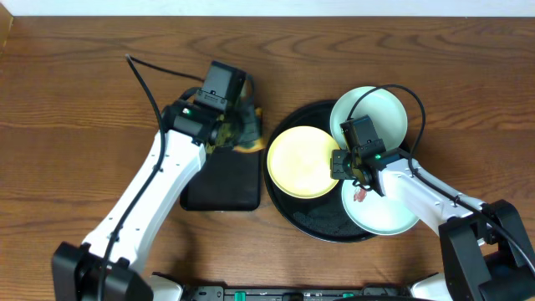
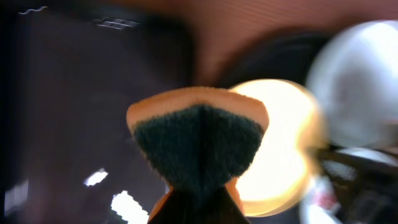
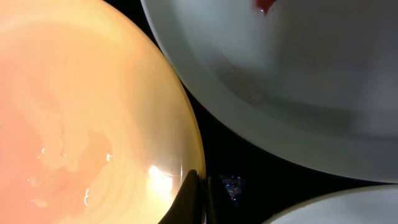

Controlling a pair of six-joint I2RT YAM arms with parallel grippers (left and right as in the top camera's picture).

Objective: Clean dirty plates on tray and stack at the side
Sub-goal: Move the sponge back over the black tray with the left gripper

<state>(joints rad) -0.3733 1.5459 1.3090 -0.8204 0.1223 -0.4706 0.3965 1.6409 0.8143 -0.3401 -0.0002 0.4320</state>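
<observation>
reaching in from lower left overhead, the left gripper (image 1: 231, 124) is moving fast, high above the rectangular tray (image 1: 221, 184); the right gripper (image 1: 344, 165) is set at the rim of the yellow plate (image 1: 299, 160) on the round tray (image 1: 318, 220). left wrist: a folded sponge (image 2: 198, 146) is pinched tight. right wrist: both fingers are seen at that rim; their grip cannot be told.
</observation>
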